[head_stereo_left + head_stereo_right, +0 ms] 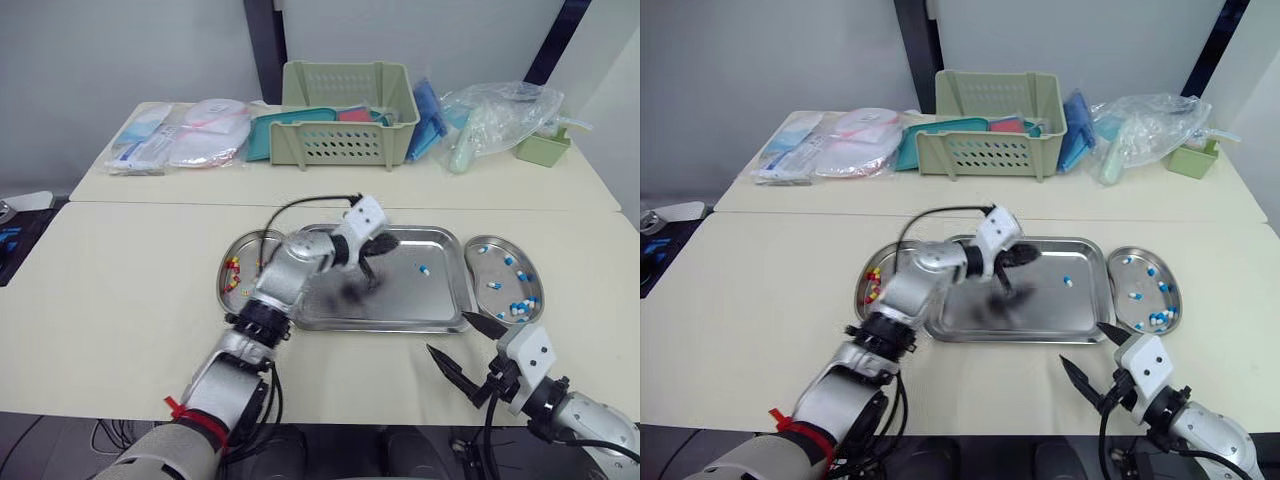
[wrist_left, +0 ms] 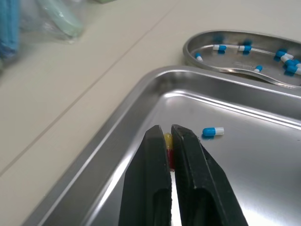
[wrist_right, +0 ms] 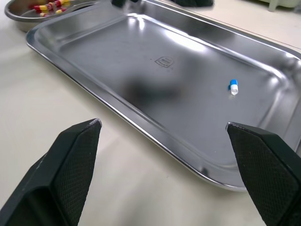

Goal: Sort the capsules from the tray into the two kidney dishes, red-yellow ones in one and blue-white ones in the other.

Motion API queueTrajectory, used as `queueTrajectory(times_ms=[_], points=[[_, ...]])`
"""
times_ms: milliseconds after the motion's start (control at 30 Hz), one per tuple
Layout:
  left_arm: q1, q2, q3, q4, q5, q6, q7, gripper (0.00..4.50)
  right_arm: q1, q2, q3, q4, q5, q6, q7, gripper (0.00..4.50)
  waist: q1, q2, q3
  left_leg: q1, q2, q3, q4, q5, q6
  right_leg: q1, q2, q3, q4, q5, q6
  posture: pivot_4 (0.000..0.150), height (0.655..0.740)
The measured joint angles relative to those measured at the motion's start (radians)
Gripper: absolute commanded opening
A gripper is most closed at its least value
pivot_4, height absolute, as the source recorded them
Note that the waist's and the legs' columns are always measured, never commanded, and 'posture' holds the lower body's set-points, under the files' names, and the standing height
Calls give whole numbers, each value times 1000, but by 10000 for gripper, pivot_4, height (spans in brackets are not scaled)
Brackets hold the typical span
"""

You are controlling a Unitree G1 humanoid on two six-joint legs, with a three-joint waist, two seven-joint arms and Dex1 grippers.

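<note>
**Steel tray, one capsule pinched above it**

Steel tray (image 1: pixel 420 300) sits mid-table (image 1: pixel 120 300). The left gripper (image 2: pixel 168 136) hangs over the tray's centre, its two black fingers clamped on a red-yellow capsule (image 2: pixel 168 146). One blue-white capsule (image 1: pixel 424 269) lies on the tray floor, at about 4 o'clock from that gripper. At the tray's 9 o'clock, just beside it, a kidney dish (image 1: pixel 245 243) holds red-yellow capsules (image 1: pixel 233 275). At 3 o'clock a second dish (image 1: pixel 505 297) holds blue-white capsules (image 1: pixel 520 306). The right gripper (image 1: pixel 448 333) hovers at the tray's 5 o'clock corner, fingers spread wide and empty.
</note>
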Motion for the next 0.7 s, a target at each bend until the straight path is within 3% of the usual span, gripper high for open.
queueTrajectory(times_ms=[333,700], points=[[268,279,237,-402,-73,369,83,266,-140,-125,29,38,51,-8,184,45000,2,0,0,0,0,-1,0,0,0,0,0,-1,0,0,0,1500,7400],[450,333,358,-618,-92,482,232,266,-333,-142,112,99,99,10,270,45000,6,-2,1,-1,0,-2,1,0,0,1,0,-1,0,0,0,1500,7400]])
